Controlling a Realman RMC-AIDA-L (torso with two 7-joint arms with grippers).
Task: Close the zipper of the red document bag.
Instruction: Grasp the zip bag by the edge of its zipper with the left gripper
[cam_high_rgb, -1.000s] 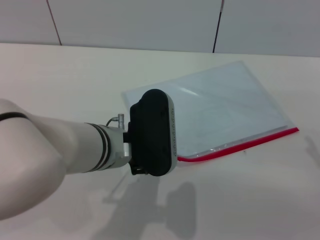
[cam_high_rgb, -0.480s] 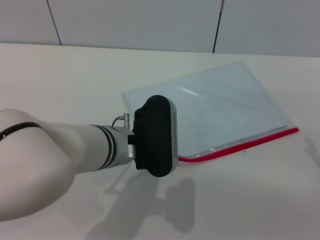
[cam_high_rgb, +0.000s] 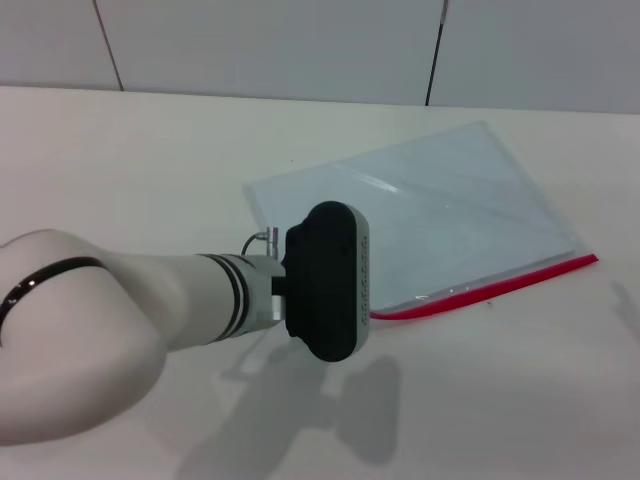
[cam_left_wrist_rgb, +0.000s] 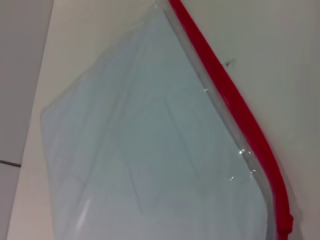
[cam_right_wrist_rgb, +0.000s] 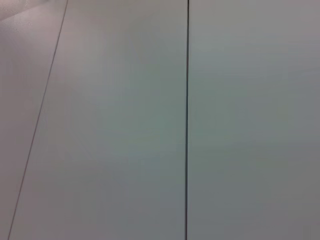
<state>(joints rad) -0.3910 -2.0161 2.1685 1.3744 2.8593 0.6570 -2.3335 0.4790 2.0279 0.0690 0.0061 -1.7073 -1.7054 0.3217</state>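
The red document bag (cam_high_rgb: 440, 215) lies flat on the cream table (cam_high_rgb: 150, 160), a translucent pale-blue pouch set at a slant. Its zipper (cam_high_rgb: 490, 289) is a thin red strip along the long edge nearest me, ending at the right corner. My left arm reaches in from the left, and its black wrist housing (cam_high_rgb: 330, 282) hovers over the bag's near left corner, hiding that end of the zipper. The left wrist view looks down on the bag (cam_left_wrist_rgb: 150, 150) and the zipper (cam_left_wrist_rgb: 235, 105), with no fingers showing. My right gripper is out of view.
A grey panelled wall (cam_high_rgb: 300, 45) rises behind the table's far edge. The right wrist view shows only grey wall panels (cam_right_wrist_rgb: 125, 125) with a dark seam. The arm's shadow (cam_high_rgb: 330, 410) falls on the table in front of the bag.
My left arm has moved to the right and a little nearer, so its black housing now covers more of the zipper's left end. The bag has not moved.
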